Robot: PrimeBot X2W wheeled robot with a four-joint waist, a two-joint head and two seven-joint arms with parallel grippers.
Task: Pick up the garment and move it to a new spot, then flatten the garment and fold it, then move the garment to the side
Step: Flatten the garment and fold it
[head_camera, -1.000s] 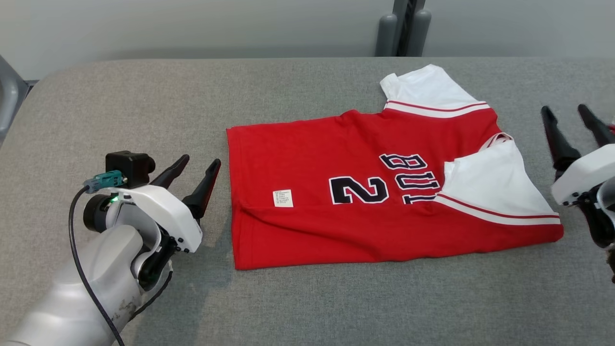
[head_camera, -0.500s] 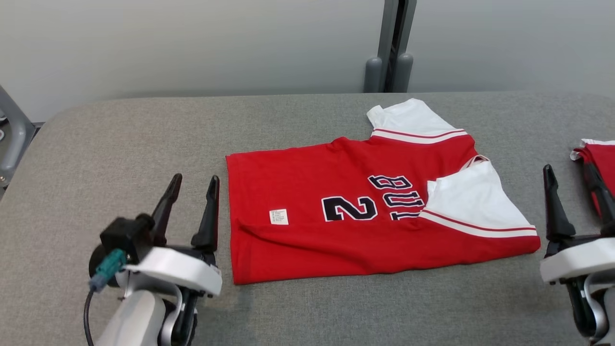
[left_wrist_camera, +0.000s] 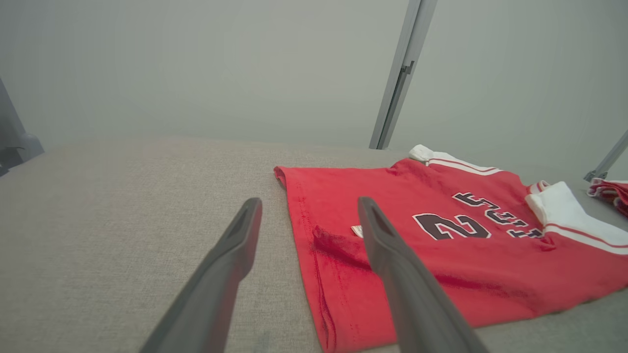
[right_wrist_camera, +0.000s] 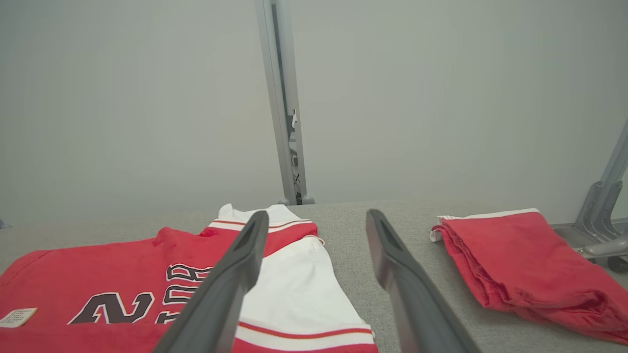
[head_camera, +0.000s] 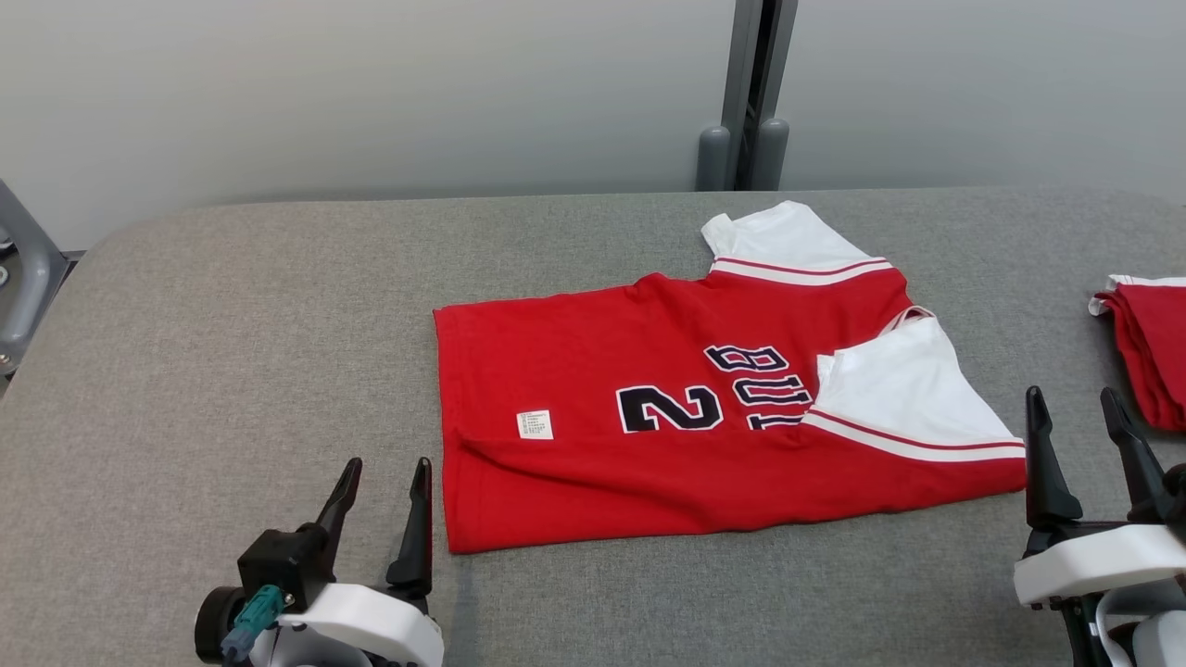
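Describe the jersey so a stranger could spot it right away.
On the grey table, look near the middle. The red jersey lies spread, showing white sleeves and a dark number 2, unlike the plain red folded garment at the right edge.

Matt red cloth garment (head_camera: 686, 435) on rough grey fabric table (head_camera: 232, 333)

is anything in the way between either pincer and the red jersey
Nothing visible. Only bare grey table lies between the open left pincer and the jersey, and between the open right pincer and it. The folded red pile lies farther right, outside both gaps.
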